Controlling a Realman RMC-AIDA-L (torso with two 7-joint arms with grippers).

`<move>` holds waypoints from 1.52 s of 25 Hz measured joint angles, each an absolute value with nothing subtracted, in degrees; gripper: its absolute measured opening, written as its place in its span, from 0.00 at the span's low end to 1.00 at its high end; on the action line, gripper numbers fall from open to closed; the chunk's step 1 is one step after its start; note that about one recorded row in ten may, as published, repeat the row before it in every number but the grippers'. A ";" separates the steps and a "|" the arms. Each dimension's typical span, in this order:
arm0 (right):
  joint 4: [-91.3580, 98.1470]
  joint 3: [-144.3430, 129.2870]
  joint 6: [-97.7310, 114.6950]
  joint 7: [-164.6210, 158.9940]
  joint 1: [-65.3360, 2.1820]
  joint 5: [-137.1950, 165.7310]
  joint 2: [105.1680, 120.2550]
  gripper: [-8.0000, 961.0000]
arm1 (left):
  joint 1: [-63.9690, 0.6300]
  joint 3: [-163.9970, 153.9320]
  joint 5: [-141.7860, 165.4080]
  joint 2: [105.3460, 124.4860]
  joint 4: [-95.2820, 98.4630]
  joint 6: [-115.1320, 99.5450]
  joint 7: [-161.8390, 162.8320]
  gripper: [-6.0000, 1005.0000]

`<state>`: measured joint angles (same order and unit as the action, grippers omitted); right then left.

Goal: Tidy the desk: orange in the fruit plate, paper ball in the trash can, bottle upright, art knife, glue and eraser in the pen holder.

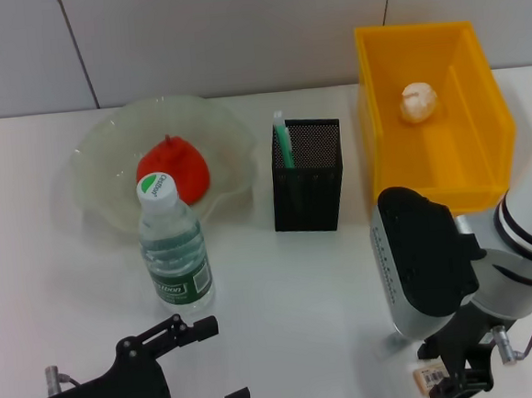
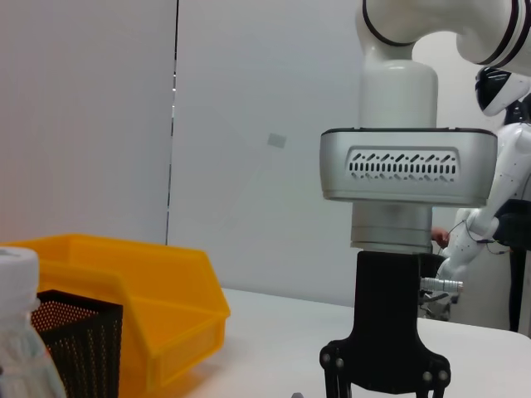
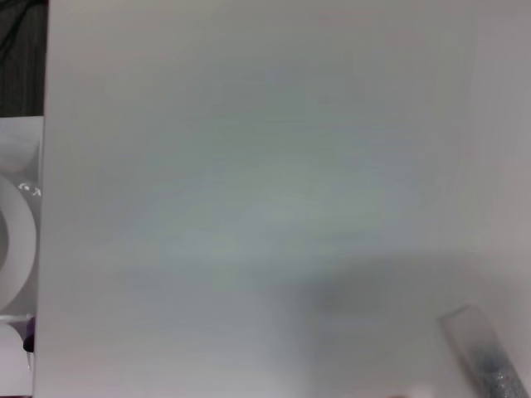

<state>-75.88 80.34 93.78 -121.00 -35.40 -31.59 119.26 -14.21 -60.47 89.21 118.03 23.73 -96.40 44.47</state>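
Observation:
The orange (image 1: 173, 168) lies in the pale-green fruit plate (image 1: 97, 162) at the back left. In front of the plate, the bottle (image 1: 173, 248) stands upright. The paper ball (image 1: 419, 101) rests inside the yellow trash can (image 1: 478, 145). A thin green-and-white item (image 1: 283, 142) sticks out of the black mesh pen holder (image 1: 309, 177); I cannot tell whether it is the art knife or the glue. The tan eraser (image 1: 433, 378) lies near the front right edge, with my right gripper (image 1: 464, 379) pointing down right beside it. My left gripper (image 1: 219, 366) hovers open and empty at the front left.
From the left wrist, the bottle cap (image 2: 12, 274), pen holder (image 2: 79, 340) and trash can (image 2: 133, 290) line up on one side, with the right gripper (image 2: 386, 369) hanging down over the white table (image 2: 274, 332). A second robot (image 2: 506, 166) stands beyond the desk.

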 joint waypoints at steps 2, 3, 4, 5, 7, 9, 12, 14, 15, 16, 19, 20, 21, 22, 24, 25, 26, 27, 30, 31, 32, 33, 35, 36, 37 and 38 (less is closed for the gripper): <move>-75.63 80.34 93.61 -121.00 -35.53 -31.64 119.26 0.46 | -14.22 -60.47 89.21 118.04 23.73 -96.40 44.47 0.82; -75.58 80.33 93.52 -121.00 -35.56 -31.68 119.26 0.46 | -14.22 -60.47 89.21 118.04 23.73 -96.40 44.47 0.82; -75.53 80.33 93.43 -121.00 -35.58 -31.68 119.27 0.46 | -14.22 -60.47 89.21 118.04 23.73 -96.40 44.47 0.82; -75.42 80.33 93.41 -121.00 -35.64 -31.67 119.27 0.46 | -14.24 -60.47 89.21 118.04 23.73 -96.42 44.47 0.82; -75.28 80.33 93.40 -120.99 -35.68 -31.66 119.26 0.46 | -14.24 -60.47 89.21 118.03 23.73 -96.42 44.47 0.82; -75.00 80.33 93.33 -120.98 -35.70 -31.61 119.26 0.42 | -14.24 -60.47 89.21 118.03 23.73 -96.42 44.47 0.82; -74.72 80.35 93.36 -120.96 -35.73 -31.48 119.26 0.30 | -14.42 -60.47 89.21 118.04 23.73 -96.42 44.47 0.82; -74.65 80.54 93.50 -120.96 -35.76 -31.47 119.26 0.27 | -14.46 -60.47 89.21 118.03 23.73 -96.42 44.47 0.82; -74.64 80.68 93.57 -120.95 -35.76 -31.47 119.26 0.27 | -14.49 -60.47 89.21 118.04 23.73 -96.41 44.47 0.82; -74.65 80.80 93.65 -120.95 -35.76 -31.50 119.26 0.27 | -14.50 -60.47 89.21 118.03 23.74 -96.42 44.47 0.82; -75.41 80.99 94.31 -120.95 -35.77 -31.65 119.27 0.27 | -14.50 -60.47 89.21 118.04 23.73 -96.42 44.47 0.82; -76.00 81.24 94.63 -120.95 -35.80 -31.69 119.26 0.27 | -14.50 -60.47 89.21 118.03 23.74 -96.51 44.47 0.82; -76.67 81.76 95.12 -121.01 -35.82 -31.76 119.25 0.27 | -14.50 -60.47 89.21 118.03 23.74 -96.51 44.47 0.82; -77.55 82.64 95.55 -121.13 -35.85 -31.88 119.21 0.27 | -14.50 -60.47 89.21 118.04 23.73 -96.54 44.47 0.82; -79.52 84.83 96.85 -121.17 -35.89 -32.96 119.20 0.27 | -14.50 -60.47 89.21 118.04 23.73 -96.54 44.47 0.82; -80.76 86.11 97.44 -121.17 -35.90 -33.75 119.20 0.27 | -14.47 -60.47 89.21 118.04 23.73 -96.70 44.47 0.82; -81.88 87.27 97.77 -121.13 -35.90 -34.41 119.19 0.27 | -14.44 -60.47 89.21 118.03 23.73 -96.71 44.47 0.82; -83.26 88.49 98.06 -121.08 -35.84 -34.91 119.20 0.27 | -14.44 -60.47 89.21 118.03 23.73 -96.72 44.47 0.82; -87.91 92.85 95.42 -122.93 -35.56 -34.99 119.22 0.27 | -14.41 -60.47 89.21 118.04 23.80 -96.75 44.47 0.82; -88.61 93.80 93.97 -124.05 -35.54 -34.95 119.21 0.27 | -14.41 -60.47 89.21 118.04 23.80 -96.75 44.47 0.82; -89.59 95.14 91.05 -126.43 -35.51 -34.87 119.22 0.27 | -14.41 -60.47 89.21 118.03 23.82 -96.77 44.47 0.82; -90.06 96.07 87.72 -128.87 -35.53 -34.82 119.19 0.27 | -14.41 -60.47 89.21 118.03 23.82 -96.77 44.47 0.82; -89.95 96.48 83.02 -131.80 -35.59 -34.44 119.15 0.28 | -14.41 -60.47 89.21 118.04 23.82 -96.78 44.47 0.82; -89.65 96.34 80.34 -132.68 -35.60 -34.19 119.14 0.28 | -14.41 -60.47 89.21 118.04 23.82 -96.78 44.47 0.82; -89.29 96.15 78.22 -133.01 -35.60 -34.04 119.13 0.28 | -14.41 -60.47 89.21 118.04 23.82 -96.78 44.47 0.82; -88.80 95.91 75.66 -133.38 -35.57 -33.92 119.13 0.28 | -14.41 -60.47 89.21 118.04 23.82 -96.78 44.47 0.82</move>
